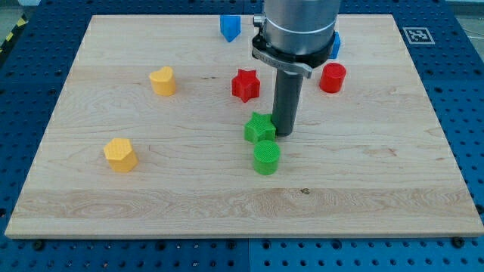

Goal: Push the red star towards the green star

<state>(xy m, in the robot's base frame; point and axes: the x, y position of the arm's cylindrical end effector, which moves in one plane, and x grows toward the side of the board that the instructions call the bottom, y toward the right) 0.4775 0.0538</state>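
The red star (pixel 245 85) lies on the wooden board, above the middle. The green star (pixel 259 128) lies below it and slightly to the view's right, with a gap between the two. My tip (pixel 284 134) rests on the board right beside the green star's right edge, touching it or nearly so. The tip is below and to the right of the red star, apart from it.
A green cylinder (pixel 266 158) sits just below the green star. A red cylinder (pixel 332 78) is right of the rod. Blue blocks (pixel 230 28) (pixel 334 45) lie near the top edge. A yellow heart (pixel 162 81) and a yellow block (pixel 120 155) lie at the left.
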